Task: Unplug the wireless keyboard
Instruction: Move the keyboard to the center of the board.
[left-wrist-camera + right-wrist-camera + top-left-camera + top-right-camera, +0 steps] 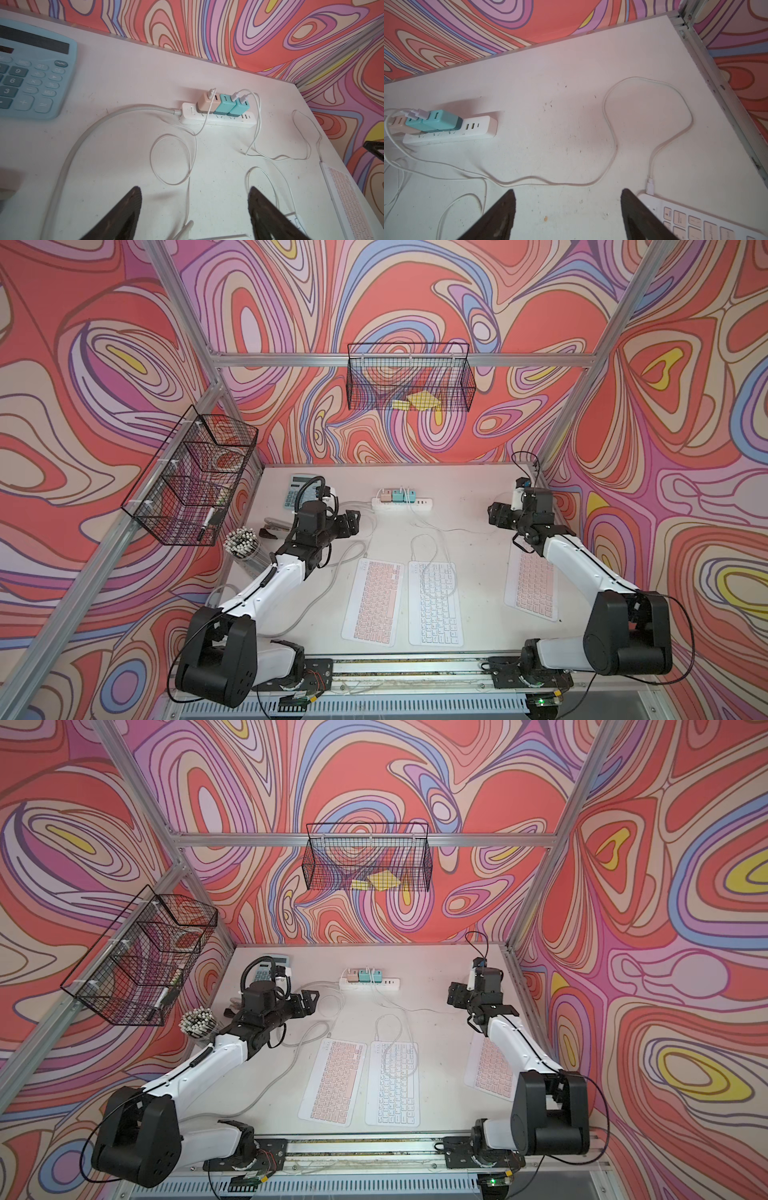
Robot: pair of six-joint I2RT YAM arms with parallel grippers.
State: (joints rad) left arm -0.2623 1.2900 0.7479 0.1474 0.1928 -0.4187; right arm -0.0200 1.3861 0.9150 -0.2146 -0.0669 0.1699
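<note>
Nearest in, three keyboards lay on the desk (478, 572). The left pink keyboard (374, 601) and the white keyboard (436, 605) were just beside each other, and the right pink keyboard (530, 593) was well apart, its far end hidden under the right arm. Three thin white cables (571, 184) ran back from them, one looping across the white keyboard's keys. In the right wrist view a plug (650, 186) sat in the right pink keyboard's far edge. Two tools hovered over the desk, both spread wide with nothing between the fingers: the left tool (194, 189) above the cable loops, the right tool (568, 191) just beside that plugged corner. Further back, one power strip (405, 502) carried three chargers, one peach charger (206, 101) and two teal chargers (226, 105), each with a cable in it. One calculator (31, 68) was cut off in the left wrist view and half hidden behind the left arm from above. One cup of pens (243, 543) stood by a stapler. Farthest, two wire baskets (409, 377) hung on the frame; the yellow pieces in the back one could not be counted.
</note>
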